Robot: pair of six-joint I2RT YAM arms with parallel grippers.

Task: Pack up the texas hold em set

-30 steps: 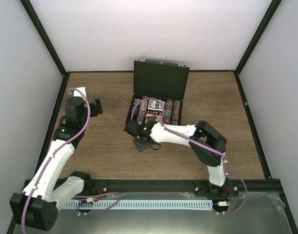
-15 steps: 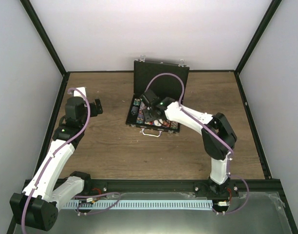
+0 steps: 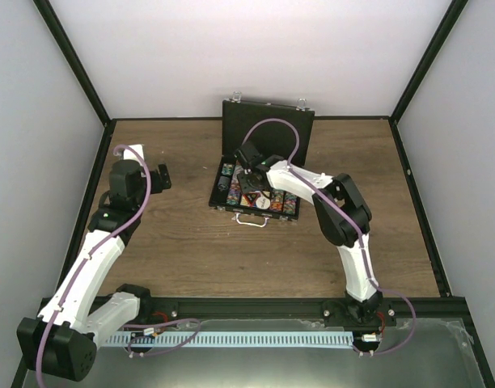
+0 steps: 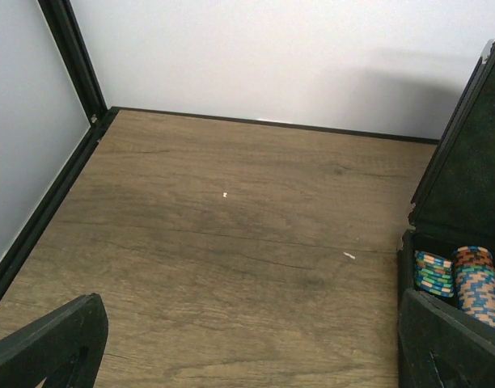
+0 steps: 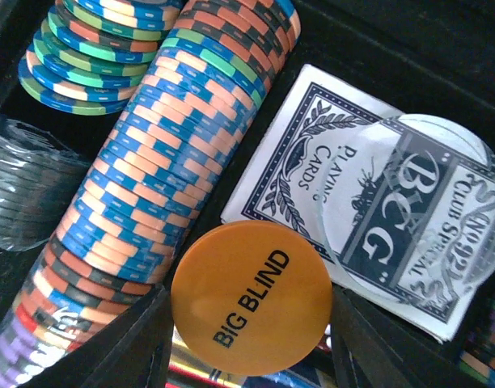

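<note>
The black case point(image 3: 268, 133) stands open at the back of the table, lid upright. Its tray holds rows of multicoloured chips point(image 5: 175, 153) and a blue-backed card deck point(image 5: 312, 153) with a clear round disc point(image 5: 413, 202) lying on it. My right gripper point(image 3: 249, 179) hangs low over the tray. In the right wrist view this gripper point(image 5: 251, 323) is shut on an orange disc point(image 5: 251, 297) marked BIG BLIND. My left gripper point(image 3: 160, 176) is open and empty above bare wood, left of the case point(image 4: 466, 186). A dark triangle can be made out in the tray.
The case's handle point(image 3: 249, 218) sticks out toward me at its front edge. Black frame posts and white walls close in the table on the left, back and right. Chips at the tray's left end point(image 4: 462, 275) show in the left wrist view.
My right gripper has moved from the table in front of the case up and back over the tray, carrying the orange disc. The left arm has not moved.
</note>
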